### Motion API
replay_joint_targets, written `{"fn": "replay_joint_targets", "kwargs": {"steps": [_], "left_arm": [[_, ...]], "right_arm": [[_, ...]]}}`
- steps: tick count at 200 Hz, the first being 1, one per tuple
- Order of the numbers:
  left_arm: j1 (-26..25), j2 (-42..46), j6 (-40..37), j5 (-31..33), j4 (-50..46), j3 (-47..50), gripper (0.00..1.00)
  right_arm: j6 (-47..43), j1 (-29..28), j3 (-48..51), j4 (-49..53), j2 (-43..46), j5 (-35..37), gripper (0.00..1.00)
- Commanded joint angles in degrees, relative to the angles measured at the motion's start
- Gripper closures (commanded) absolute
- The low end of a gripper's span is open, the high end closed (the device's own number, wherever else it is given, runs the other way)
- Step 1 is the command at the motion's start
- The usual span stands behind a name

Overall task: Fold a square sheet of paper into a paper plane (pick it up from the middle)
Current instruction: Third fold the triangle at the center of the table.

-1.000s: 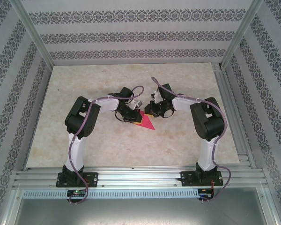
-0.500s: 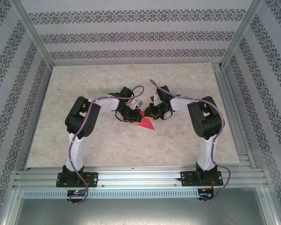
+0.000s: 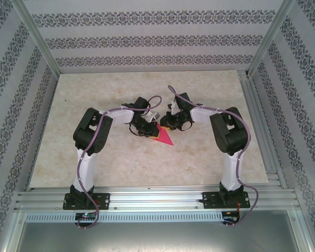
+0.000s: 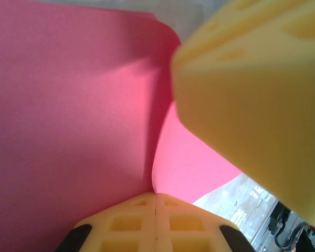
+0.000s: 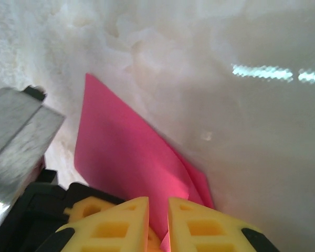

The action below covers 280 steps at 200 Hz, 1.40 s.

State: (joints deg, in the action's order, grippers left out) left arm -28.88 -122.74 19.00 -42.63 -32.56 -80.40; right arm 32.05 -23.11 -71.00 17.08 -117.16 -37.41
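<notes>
Two grippers meet mid-frame in the top view: our left gripper (image 4: pixel 156 206), the right gripper (image 5: pixel 158 212) part open beside it, clamps the folded sheet of paper (image 3: pixel 166 139), its point lying toward lower right, so we judge one steadies while the other creases.

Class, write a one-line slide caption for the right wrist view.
Right gripper part open at one edge of the folded pink paper, held over the pale table.

Pale marbled desk (image 3: pixel 121 168), patterned wallpaper walls (image 3: pixel 147 39) at twelve o'clock, aluminium rails (image 3: pixel 157 197) at six.
</notes>
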Motion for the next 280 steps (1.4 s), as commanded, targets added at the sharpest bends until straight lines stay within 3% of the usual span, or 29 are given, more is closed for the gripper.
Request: {"fn": "replay_joint_targets", "kwargs": {"steps": [1, 41, 133, 160, 193, 236, 280], "left_arm": [[0.03, -1.75, -1.51, 1.09, -0.88, -1.4, 0.94], [0.03, -1.73, -1.78, 1.22, -1.27, -1.41, 0.94], [0.0, -1.57, -1.86, 1.51, -1.53, -1.67, 0.94], [0.08, -1.59, -1.82, 1.57, -1.59, -1.75, 0.94], [0.04, -1.55, -1.81, 1.65, -1.48, -1.56, 0.94], [0.02, -1.45, -1.78, 1.76, -1.59, -1.25, 0.94], [0.05, -1.43, -1.97, 1.76, -1.83, -1.47, 0.94]], "right_arm": [[0.26, 0.43, -1.29, -0.31, -3.01, 2.3, 0.83], [-0.94, 0.31, -2.62, 2.25, -3.65, 4.63, 0.83], [4.49, 1.58, -2.21, -6.6, -1.14, -3.28, 0.83], [1.83, 1.25, -4.45, -0.55, -3.07, 0.47, 0.84], [1.65, 0.65, -2.73, -1.94, -3.72, 0.57, 0.84], [-0.94, 0.69, -5.28, 4.16, -5.61, 5.77, 0.84], [-0.85, 0.95, -4.23, 3.16, 0.27, 4.55, 0.84]]}}
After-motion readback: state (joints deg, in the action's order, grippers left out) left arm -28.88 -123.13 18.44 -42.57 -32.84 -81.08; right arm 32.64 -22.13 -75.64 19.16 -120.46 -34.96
